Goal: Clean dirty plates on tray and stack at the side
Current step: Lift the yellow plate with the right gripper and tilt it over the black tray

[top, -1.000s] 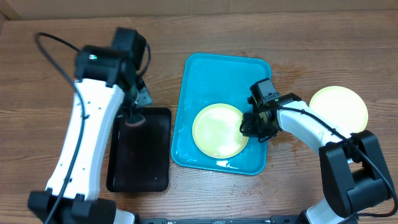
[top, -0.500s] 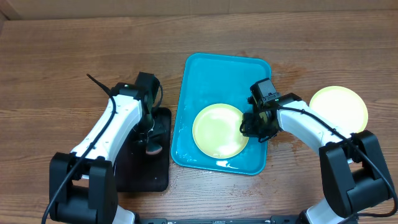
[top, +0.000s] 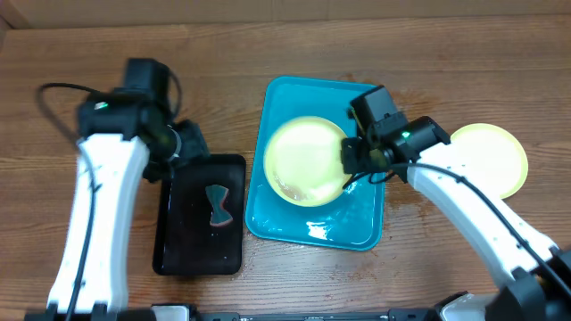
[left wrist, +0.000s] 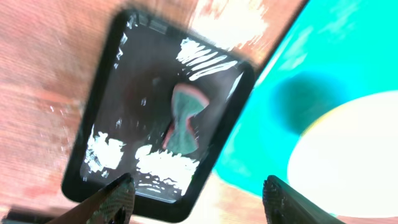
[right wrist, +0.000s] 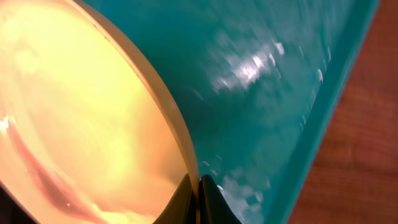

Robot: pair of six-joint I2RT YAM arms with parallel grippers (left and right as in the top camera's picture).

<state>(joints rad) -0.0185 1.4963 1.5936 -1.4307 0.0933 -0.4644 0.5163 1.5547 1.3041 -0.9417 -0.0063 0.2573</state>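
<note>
My right gripper (top: 351,159) is shut on the right rim of a pale yellow-green plate (top: 303,160) and holds it tilted above the blue tray (top: 357,223). In the right wrist view the fingertips (right wrist: 186,198) pinch the plate (right wrist: 74,112) edge, and a reddish streak shows near its lower part over the wet tray (right wrist: 273,93). A second plate (top: 495,152) lies on the table at the right. My left gripper (top: 183,143) is open above the top of the black tray; in its own view the left gripper (left wrist: 202,202) has nothing between its fingers.
A black tray (top: 183,241) lies left of the blue tray, with a green and pink sponge (top: 217,207) on it. The left wrist view shows the sponge (left wrist: 183,121), the black tray (left wrist: 112,93) and the blue tray (left wrist: 292,74). Bare wooden table surrounds them.
My left gripper opened, left the sponge on the black tray and rose away to the upper left. My right gripper lifted the plate off the blue tray and tilted it.
</note>
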